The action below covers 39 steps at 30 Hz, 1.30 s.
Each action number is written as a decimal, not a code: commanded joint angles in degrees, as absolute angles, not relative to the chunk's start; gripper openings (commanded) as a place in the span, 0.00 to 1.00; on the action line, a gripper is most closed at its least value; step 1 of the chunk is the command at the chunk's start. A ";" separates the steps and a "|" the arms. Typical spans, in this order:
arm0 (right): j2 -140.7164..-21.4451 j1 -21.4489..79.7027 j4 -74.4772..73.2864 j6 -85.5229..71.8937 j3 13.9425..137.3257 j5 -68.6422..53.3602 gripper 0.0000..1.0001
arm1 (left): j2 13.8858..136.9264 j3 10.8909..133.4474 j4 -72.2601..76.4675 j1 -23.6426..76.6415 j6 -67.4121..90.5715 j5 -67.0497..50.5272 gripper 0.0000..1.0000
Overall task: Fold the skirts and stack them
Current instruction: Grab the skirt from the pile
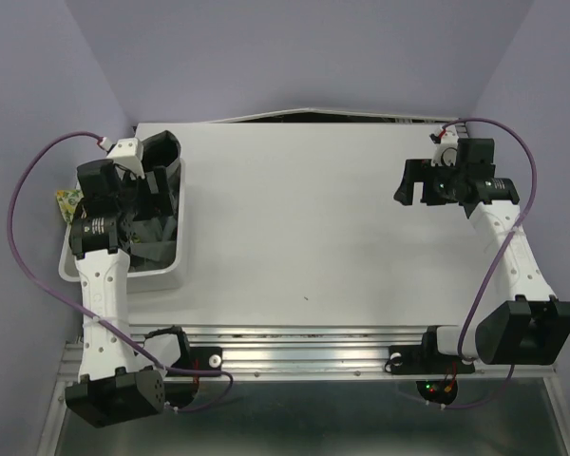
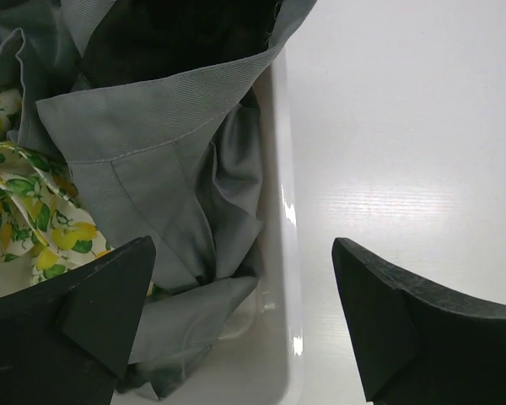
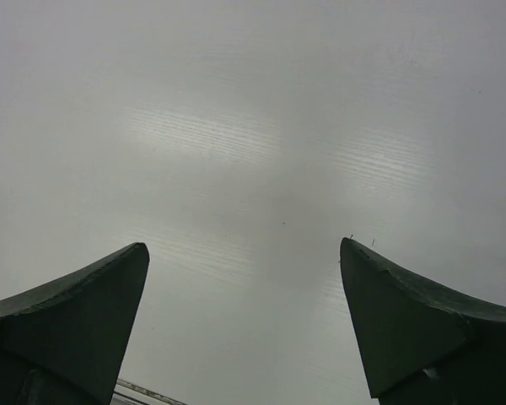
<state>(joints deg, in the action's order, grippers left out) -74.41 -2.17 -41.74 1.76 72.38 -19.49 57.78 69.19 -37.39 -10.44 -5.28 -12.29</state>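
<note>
Grab step: L gripper point(image 2: 243, 253) gaping over grey skirt point(image 2: 152, 143) in basket point(image 2: 274, 169), 9 o'clock; next: lower, pinch. R gripper point(image 3: 244, 249) spread too, empty.

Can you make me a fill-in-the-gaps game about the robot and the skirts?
The plain grey cloth skirt lies crumpled inside the white plastic ____.
Next to it lies a pale cloth skirt printed with yellow ____.
The right gripper hangs open above the white ____.
The left gripper, above the skirts, has its jaws wide ____.
Missing words: basket; lemons; table; open.
</note>
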 commanded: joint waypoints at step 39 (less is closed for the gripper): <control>-79.28 -2.11 -37.35 6.86 72.42 -17.14 1.00 | 98.08 104.59 -52.39 -19.07 -50.36 -24.78 0.98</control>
<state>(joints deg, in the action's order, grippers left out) -79.44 -2.17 -40.27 6.24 72.53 -17.72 96.73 104.60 -57.91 -18.76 -52.53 -23.42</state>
